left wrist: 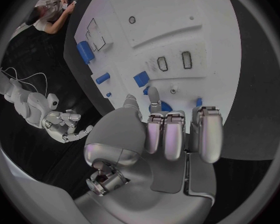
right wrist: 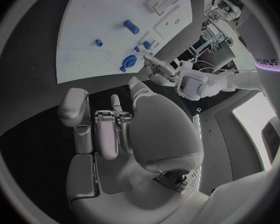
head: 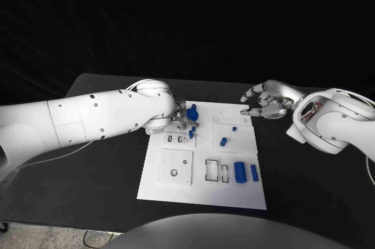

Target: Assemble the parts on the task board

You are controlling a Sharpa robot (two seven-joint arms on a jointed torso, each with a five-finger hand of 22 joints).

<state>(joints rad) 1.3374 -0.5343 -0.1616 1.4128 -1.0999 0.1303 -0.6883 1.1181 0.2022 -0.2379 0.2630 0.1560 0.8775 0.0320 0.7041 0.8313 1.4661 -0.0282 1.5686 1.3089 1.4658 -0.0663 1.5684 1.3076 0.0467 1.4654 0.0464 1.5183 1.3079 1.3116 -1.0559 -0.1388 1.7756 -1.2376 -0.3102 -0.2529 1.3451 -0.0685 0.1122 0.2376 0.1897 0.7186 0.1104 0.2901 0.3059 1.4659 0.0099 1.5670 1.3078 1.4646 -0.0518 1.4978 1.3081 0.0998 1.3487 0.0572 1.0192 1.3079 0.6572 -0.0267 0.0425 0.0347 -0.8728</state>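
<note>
Two hands in play, both near the far end of the task board (head: 201, 197). Left hand (head: 184, 119) sits over the board's far-left part, fingertips just short of a blue part (head: 192, 112), nothing between them yet; prob. about to pinch it & seat it in the board there. Right hand (head: 265, 102) hangs off the board's far-right corner, over bare table (head: 312, 195), fingers curled in loosely w/ nothing in them; prob. parked clear so it doesn't crowd the left.

Other parts on the board: small blue peg (head: 233, 128) & short blue piece (head: 224, 142) mid-board, right of the left hand; a wide blue block (head: 240, 172) & slim blue bar (head: 254, 172) toward the near-right, beside empty rectangular slots (head: 212, 170). Those prob. wait for later steps.
</note>
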